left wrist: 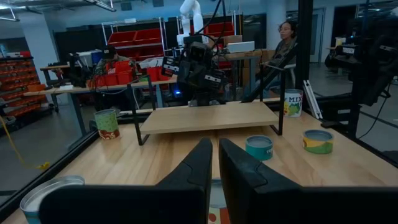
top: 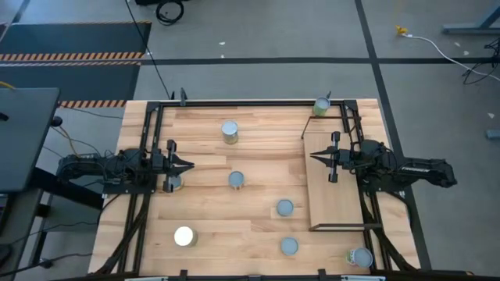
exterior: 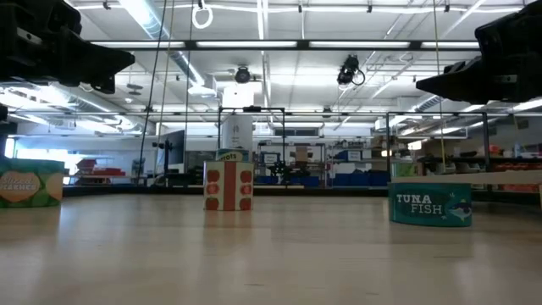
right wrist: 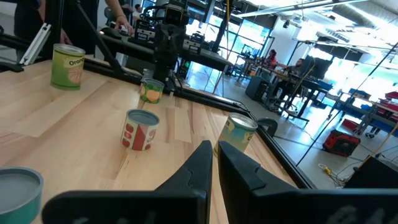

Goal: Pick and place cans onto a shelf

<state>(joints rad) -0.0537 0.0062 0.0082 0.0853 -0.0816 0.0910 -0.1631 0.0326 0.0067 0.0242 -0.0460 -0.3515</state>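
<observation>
**Asker:** While both arms wait, which can lies nearest a gripper?

**Describer:** Seen from above, the left gripper [top: 187, 165] sits at the table's left edge, its fingers pinched together on nothing and pointing inward. One can [top: 173, 183] stands just beside it, partly under the arm, slightly toward the near edge. That is the closest pairing, so I judge the left arm better placed for a first pick.

**Asker:** And the right side?

**Describer:** The right gripper [top: 316, 157] hovers over the shelf [top: 336, 204], also clenched and empty, pointing toward the table's centre. The shelf is a narrow light board in a black frame, its long axis running from the far edge toward the near edge. No can stands on it.

**Asker:** Where are the other cans?

**Describer:** All upright. A taller one [top: 230, 131] toward the far side; three low tins near the middle [top: 237, 179], [top: 284, 208] and [top: 289, 246]; a white-topped one [top: 184, 236] at near left; one [top: 321, 104] at the shelf's far corner; one [top: 360, 256] at near right, past the shelf's end.

**Asker:** The surface and room?

**Describer:** A butcher-block tabletop [top: 203, 207], level and bare between cans. Beyond it, a workshop with benches, red bins and a seated person [left wrist: 283, 46] well behind the table.
</observation>
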